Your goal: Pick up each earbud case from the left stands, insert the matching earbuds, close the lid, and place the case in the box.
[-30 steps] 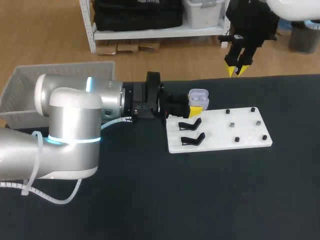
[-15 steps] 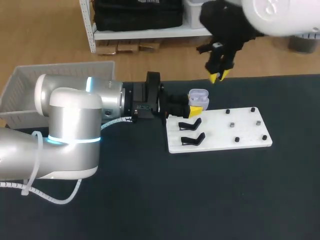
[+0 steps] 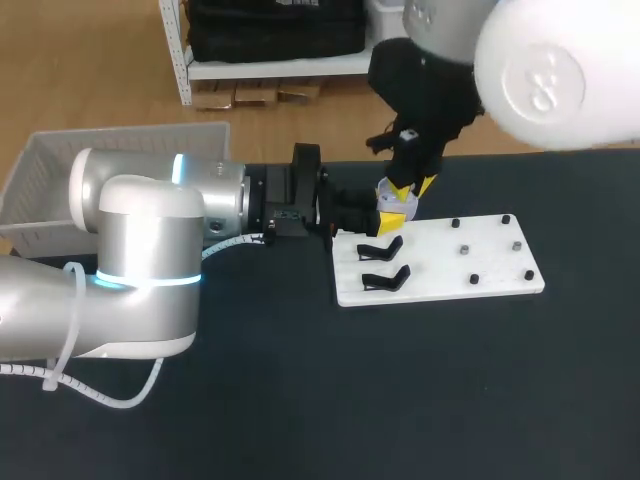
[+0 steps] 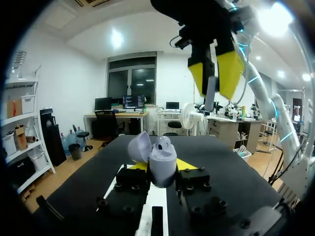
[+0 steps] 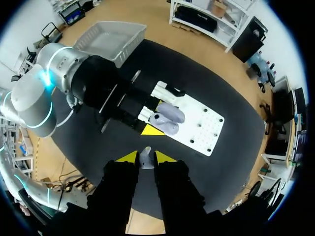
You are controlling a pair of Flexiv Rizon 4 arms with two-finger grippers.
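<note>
The left gripper (image 4: 163, 171) clamps an open case (image 4: 163, 156) by its sides. The right gripper (image 5: 146, 156) pinches an earbud (image 5: 145, 160) and hangs above the case.

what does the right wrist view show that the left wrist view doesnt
Only the right wrist view: the white board, the box and the left arm from above. Only the left wrist view: the gap between the right gripper and the open earbud case below it. Both: the case in the left gripper, the earbud in the right gripper.
</note>
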